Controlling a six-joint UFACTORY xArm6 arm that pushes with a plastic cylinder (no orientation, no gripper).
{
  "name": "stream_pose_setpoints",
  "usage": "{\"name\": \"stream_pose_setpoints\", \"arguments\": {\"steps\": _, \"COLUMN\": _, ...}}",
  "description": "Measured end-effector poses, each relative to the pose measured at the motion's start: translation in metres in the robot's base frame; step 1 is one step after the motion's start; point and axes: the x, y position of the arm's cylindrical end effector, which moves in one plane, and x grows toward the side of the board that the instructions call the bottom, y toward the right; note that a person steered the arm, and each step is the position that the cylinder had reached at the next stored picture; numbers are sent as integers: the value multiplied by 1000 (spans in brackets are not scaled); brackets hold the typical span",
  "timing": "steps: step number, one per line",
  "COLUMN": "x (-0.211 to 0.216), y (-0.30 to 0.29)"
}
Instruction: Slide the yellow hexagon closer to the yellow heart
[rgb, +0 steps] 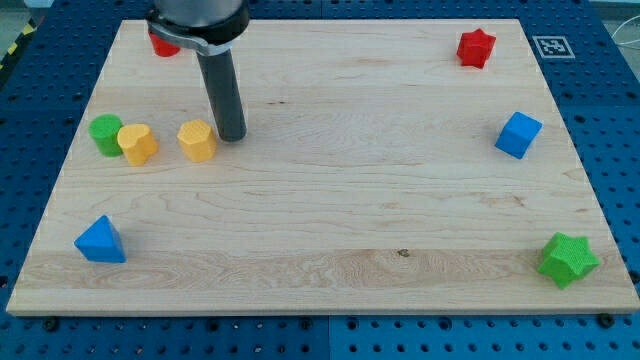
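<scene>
Since my tip sits touching the yellow hexagon block's right side, a leftward push sends it to the yellow heart block; no tool jaws, just a rod.

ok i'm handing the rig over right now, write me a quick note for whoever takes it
Tool: my tip is down on the board, just to the view's right of the yellow hexagon, close against it; contact cannot be told.
Job's things: the yellow heart sits to the view's left of the hexagon, with a green block touching the heart's far side.
Done: the hexagon is already near the heart, a small gap between them.
Left: probably a short push toward the view's left to close the gap, gently, so the heart and green block are not shoved.
</scene>
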Motion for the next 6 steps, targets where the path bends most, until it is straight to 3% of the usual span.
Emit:
{"name": "stream_pose_setpoints", "arguments": {"steps": 5, "x": 7, "y": -52}}
{"name": "stream_pose_setpoints", "arguments": {"steps": 6, "x": 7, "y": -34}}
